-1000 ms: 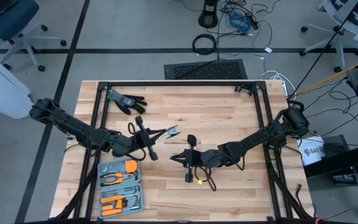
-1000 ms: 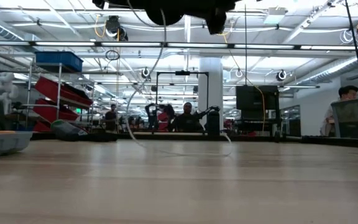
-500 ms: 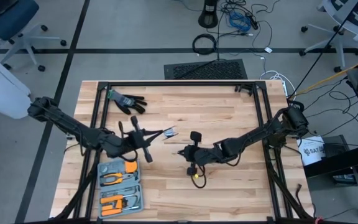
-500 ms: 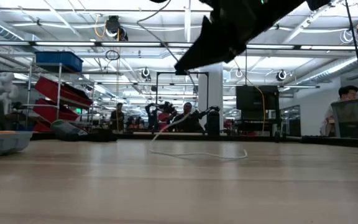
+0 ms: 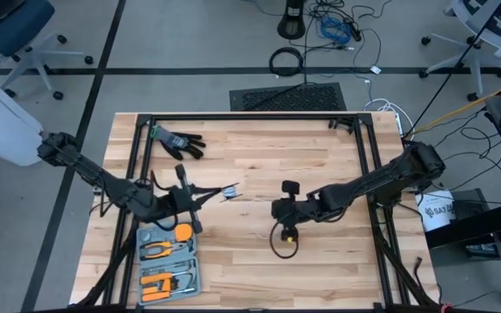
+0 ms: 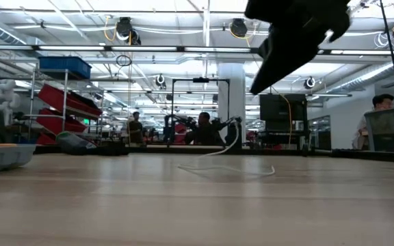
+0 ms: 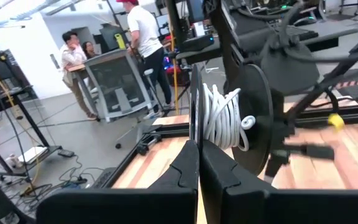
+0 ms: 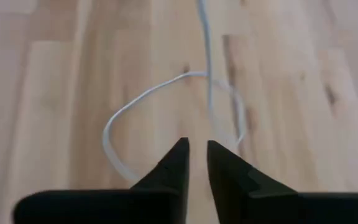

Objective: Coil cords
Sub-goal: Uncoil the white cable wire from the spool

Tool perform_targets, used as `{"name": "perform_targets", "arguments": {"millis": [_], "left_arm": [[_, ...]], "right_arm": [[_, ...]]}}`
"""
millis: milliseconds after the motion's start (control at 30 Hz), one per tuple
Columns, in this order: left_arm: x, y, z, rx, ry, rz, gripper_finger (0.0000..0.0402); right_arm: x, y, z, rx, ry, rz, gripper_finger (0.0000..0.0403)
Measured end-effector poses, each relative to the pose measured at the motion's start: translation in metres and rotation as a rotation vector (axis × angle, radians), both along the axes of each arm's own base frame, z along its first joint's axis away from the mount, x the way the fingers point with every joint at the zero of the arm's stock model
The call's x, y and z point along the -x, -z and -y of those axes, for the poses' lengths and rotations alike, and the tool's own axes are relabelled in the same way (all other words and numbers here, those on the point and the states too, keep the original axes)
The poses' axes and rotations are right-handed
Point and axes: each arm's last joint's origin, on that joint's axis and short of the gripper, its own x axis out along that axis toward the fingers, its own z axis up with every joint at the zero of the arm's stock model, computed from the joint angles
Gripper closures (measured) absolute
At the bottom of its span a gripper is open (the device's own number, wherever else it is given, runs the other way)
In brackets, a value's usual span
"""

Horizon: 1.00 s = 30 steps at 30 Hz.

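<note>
My left gripper (image 5: 217, 193) is left of the table's middle, shut on a small black spool (image 5: 231, 189). In the left wrist view (image 7: 199, 155), white cord (image 7: 219, 118) is wound between the spool's two black discs. My right gripper (image 5: 278, 211) hangs above the table's middle, fingers pointing down. In the right wrist view (image 8: 197, 152) its fingers are slightly apart, with the thin white cord (image 8: 207, 74) beyond them. A loose loop of cord (image 8: 114, 130) lies on the wood below it and also shows in the low view (image 6: 231, 167). A small yellow piece (image 5: 290, 233) sits on my right gripper's black cable. My left gripper pinches the rim of the spool's nearer black disc (image 7: 194, 127) between its two fingers. The fingers lie about level, coming from the table's left. The spool is held clear of the table, on edge. My right gripper has nothing in the narrow gap between its fingertips. The cord hangs slack clear of them onto the table.
A black glove (image 5: 177, 141) lies at the far left. A grey tray with orange-handled pliers (image 5: 168, 261) stands at the near left, just by my left gripper. Black frame rails (image 5: 250, 117) border the table. People stand in the room beyond.
My right gripper has gone toward the table's right edge, and the cord's loose loop on the table has followed it. My left gripper has drawn back toward the table's left edge with the spool and has turned somewhat.
</note>
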Motion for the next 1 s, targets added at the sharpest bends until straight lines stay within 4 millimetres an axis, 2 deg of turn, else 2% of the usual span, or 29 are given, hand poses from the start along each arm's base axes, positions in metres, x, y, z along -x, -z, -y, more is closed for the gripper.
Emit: {"name": "perform_targets", "arguments": {"millis": [167, 400, 567, 733, 1000], "left_arm": [[0.000, 0.000, 0.000, 0.024, 0.000, 0.008, 0.0401], [0.000, 0.002, 0.000, 0.012, 0.005, -0.013, 0.0401], [-0.001, 0.002, 0.002, 0.014, 0.099, -0.017, 0.0401], [-0.001, 0.002, 0.002, 0.015, 0.122, -0.017, 0.0401], [-0.002, 0.002, 0.003, 0.014, 0.123, -0.017, 0.0401]], "right_arm": [[0.010, -0.011, -0.001, -0.057, 0.020, 0.003, 0.0305], [-0.004, -0.028, -0.012, -0.032, -0.115, 0.223, 0.0262], [-0.009, -0.041, -0.020, 0.054, -0.091, 0.383, 0.0245], [-0.013, -0.052, -0.026, 0.100, -0.079, 0.510, 0.0229], [-0.021, -0.049, -0.031, 0.088, -0.096, 0.563, 0.0222]]}}
